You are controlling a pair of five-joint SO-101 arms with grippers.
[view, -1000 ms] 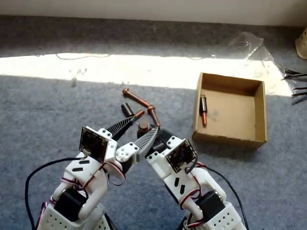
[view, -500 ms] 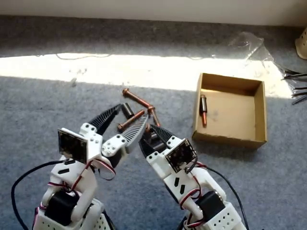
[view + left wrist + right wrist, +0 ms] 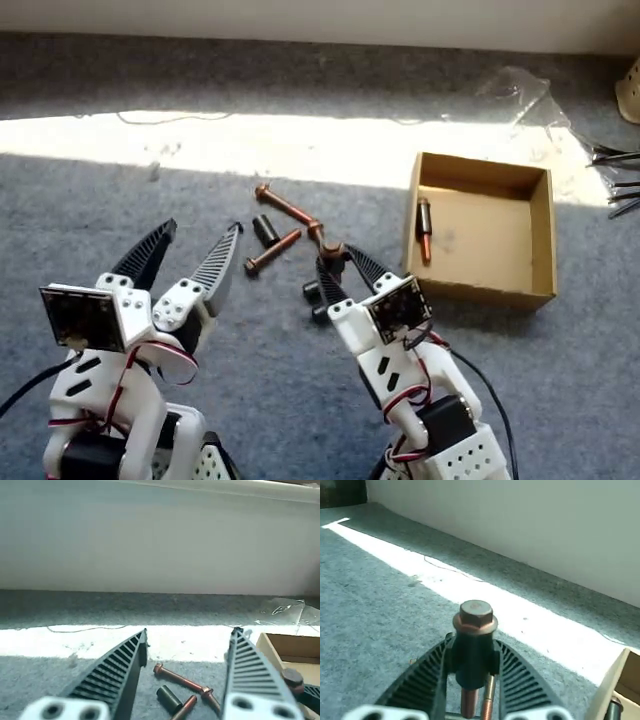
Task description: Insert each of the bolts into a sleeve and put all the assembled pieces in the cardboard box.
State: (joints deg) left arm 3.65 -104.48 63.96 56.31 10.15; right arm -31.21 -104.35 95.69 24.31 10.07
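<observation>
The left arm sits at the near left with its wrist raised. The left gripper point(image 3: 203, 226) hangs over the grey carpet point(image 3: 90, 220), its ribbed fingers point(image 3: 117, 672) spread wide with nothing between them. The right arm stands near the centre and leans toward the far side. The right gripper point(image 3: 338, 262) is clamped on a black sleeve point(image 3: 471, 657) held upright. A copper bolt point(image 3: 475, 614) sits in that sleeve, hex head on top and shank showing below. Just to the far left of this gripper, three loose bolts point(image 3: 284, 205) lie on the carpet, two of them touching at one end. A loose sleeve point(image 3: 265, 229) lies between the longest and the nearest of them. Two more sleeves point(image 3: 314, 292) lie just beside the right gripper's left finger. The open box point(image 3: 490, 240) rests to the right, near the right gripper and well apart from the left one. One assembled piece point(image 3: 423, 230) lies inside it, along its left wall
</observation>
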